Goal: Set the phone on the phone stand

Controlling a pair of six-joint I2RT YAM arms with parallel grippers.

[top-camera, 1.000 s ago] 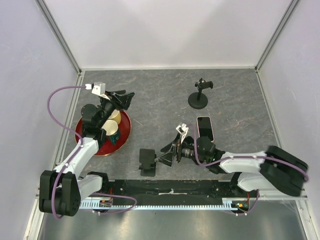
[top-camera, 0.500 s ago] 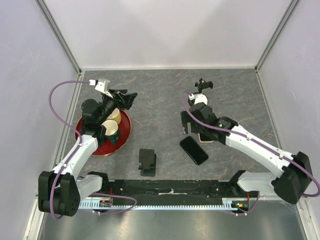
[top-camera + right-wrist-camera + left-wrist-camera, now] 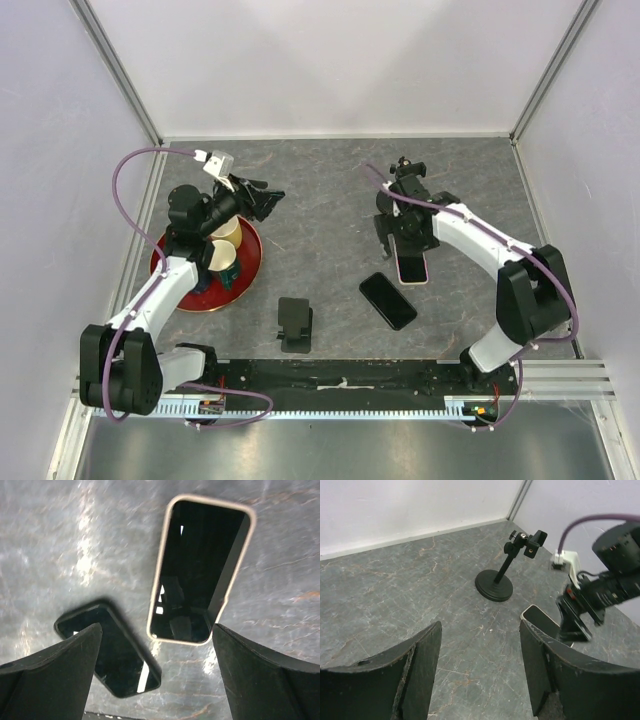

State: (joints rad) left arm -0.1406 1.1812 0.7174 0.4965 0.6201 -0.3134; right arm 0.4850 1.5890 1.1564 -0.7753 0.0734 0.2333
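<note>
R end effector (image 3: 156, 630), wide open & empty, hung directly over white-cased phone (image 3: 200, 565) lying flat on surface (image 3: 100, 540), jaws facing its long edges; L end effector (image 3: 480, 645), also open, sat well apart.

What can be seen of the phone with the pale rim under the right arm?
The phone is a flat rounded rectangle: glossy black face, dark, with a pale cream rim, likely a case. It lies flat on the grey table. The right gripper hovers above one end, jaws open, apparently not touching. An all-black phone lies nearby, apart.
</note>
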